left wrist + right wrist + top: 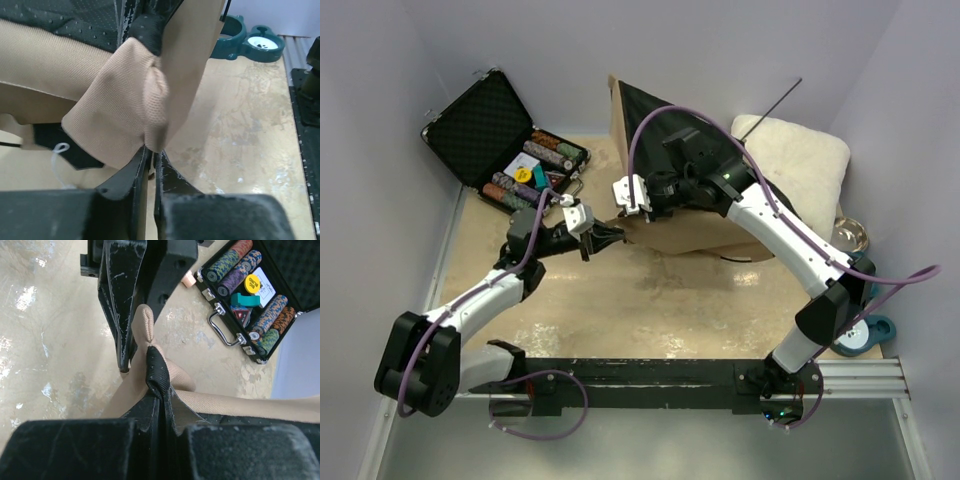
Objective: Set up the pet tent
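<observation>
The pet tent [685, 215] is tan fabric with a black dotted underside, held up by its corner and partly spread at the table's back centre. A thin black pole [775, 105] sticks out past it at the back right. My left gripper [605, 238] is shut on the tent's tan front corner [130, 110], seen up close in the left wrist view. My right gripper [628, 195] is shut on the black strap loop [156, 372] at that same corner, right beside the left gripper's fingers [120, 305]. The pompom and doorway are hidden.
An open black case [485, 125] with poker chips [535, 165] stands at the back left. A white fluffy cushion [805, 160] lies at the back right, a metal bowl [848, 235] beside it. A teal pet dish [865, 335] sits near the right arm's base.
</observation>
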`<state>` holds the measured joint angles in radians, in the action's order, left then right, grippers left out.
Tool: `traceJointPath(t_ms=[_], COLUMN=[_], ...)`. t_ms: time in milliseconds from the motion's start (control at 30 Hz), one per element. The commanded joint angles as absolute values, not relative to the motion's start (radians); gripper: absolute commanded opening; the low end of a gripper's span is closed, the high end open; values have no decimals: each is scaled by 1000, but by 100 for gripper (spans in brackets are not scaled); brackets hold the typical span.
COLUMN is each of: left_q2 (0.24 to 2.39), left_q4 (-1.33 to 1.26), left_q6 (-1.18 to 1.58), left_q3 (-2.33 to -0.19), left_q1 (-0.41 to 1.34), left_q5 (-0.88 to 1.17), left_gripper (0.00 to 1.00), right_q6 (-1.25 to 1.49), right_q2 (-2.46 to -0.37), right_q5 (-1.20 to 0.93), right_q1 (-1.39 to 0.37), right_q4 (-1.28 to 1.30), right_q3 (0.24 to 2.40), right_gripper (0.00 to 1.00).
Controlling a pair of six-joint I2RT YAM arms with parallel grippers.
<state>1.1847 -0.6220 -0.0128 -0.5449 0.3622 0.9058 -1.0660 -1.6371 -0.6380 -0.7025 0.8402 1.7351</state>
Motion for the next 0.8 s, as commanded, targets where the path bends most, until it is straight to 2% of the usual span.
traceJointPath(t_ms=[0, 233, 533, 633, 767], left_q2=[1186, 1169, 1163, 1166, 1180], left_q4=[-764, -695, -438, -390, -357], left_q6=[57, 135, 5, -32, -11], left_q3=[-551, -639, -742, -736, -736], left_q1=[368, 373, 383, 383, 383], left_q5=[910, 930, 914, 917, 926], left_gripper=[0, 0, 0, 0, 0], right_q6=[-1043, -1057, -1077, -1046, -1016], right_q2=[-1629, -1635, -1637, -1626, -1562], right_q5=[-664, -649, -643, -650, -655], right_q1=[-701, -703, -703, -703, -701], right_q4=[825, 804, 816, 819, 781], right_q3=[1761, 1689, 1675, 1718, 1717], right_gripper=[0, 0, 2, 41, 60])
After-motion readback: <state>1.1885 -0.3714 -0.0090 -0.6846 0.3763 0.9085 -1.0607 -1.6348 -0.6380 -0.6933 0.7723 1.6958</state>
